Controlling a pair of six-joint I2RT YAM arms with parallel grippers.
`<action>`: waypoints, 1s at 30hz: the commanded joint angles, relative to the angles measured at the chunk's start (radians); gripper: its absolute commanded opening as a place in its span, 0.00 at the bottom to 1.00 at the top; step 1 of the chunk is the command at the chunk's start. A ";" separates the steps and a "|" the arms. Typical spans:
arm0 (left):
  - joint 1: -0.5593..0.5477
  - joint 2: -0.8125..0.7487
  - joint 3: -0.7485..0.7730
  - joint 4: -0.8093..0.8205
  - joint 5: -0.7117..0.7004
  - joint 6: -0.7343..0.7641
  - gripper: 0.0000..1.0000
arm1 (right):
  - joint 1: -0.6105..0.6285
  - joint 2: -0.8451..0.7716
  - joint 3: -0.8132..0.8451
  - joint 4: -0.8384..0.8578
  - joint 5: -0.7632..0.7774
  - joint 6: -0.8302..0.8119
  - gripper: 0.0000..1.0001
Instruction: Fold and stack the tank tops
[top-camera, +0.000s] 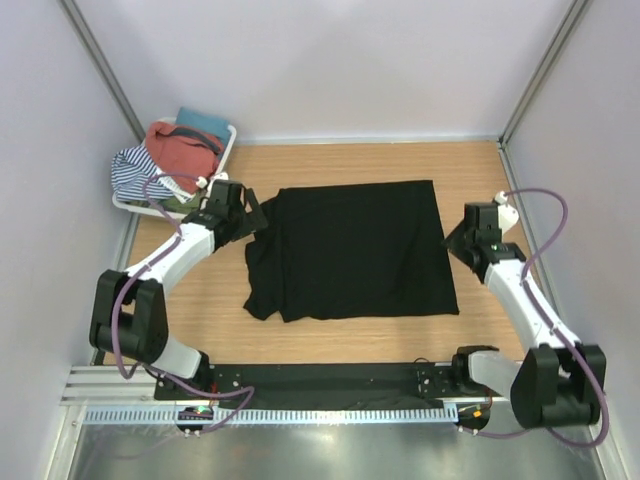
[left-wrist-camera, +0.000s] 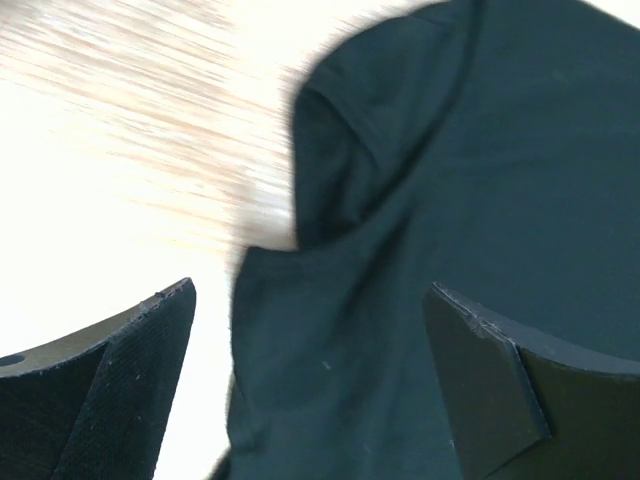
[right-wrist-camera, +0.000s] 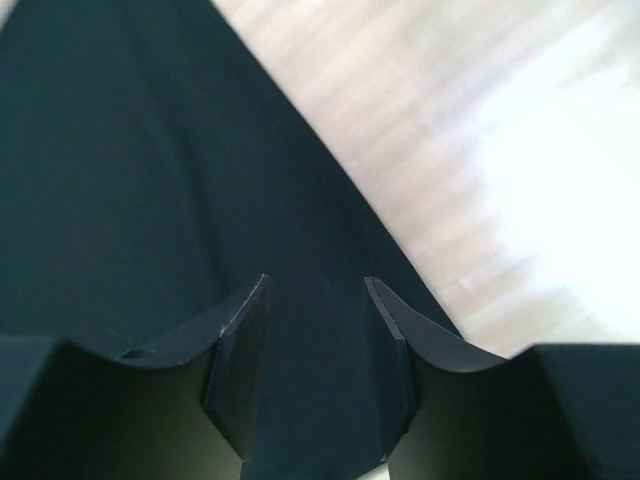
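The black tank top (top-camera: 355, 250) lies spread flat in the middle of the wooden table (top-camera: 350, 165), its left side bunched into folds. At its upper left corner hangs the left gripper (left-wrist-camera: 310, 300), jaws spread wide over the rumpled edge and gripping nothing. At its right edge sits the right gripper (right-wrist-camera: 318, 285), jaws part-way apart above the cloth, which shows between them unpinched. Beyond its upper left corner, the rust-red tank top (top-camera: 180, 145) lies heaped in a white basket (top-camera: 231, 137).

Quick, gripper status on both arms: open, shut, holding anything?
Left gripper: open wide, holding nothing, above the black tank top.
Right gripper: partly open, nothing pinched, same top below.
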 joint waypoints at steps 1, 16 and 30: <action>0.021 0.061 0.066 0.042 -0.009 0.003 0.93 | 0.002 -0.107 -0.072 -0.108 0.053 0.091 0.47; 0.032 0.472 0.361 0.037 -0.055 0.024 0.59 | 0.002 -0.202 -0.301 -0.091 -0.023 0.181 0.40; 0.052 0.557 0.480 -0.017 -0.223 0.101 0.00 | 0.002 -0.133 -0.308 -0.049 0.017 0.229 0.29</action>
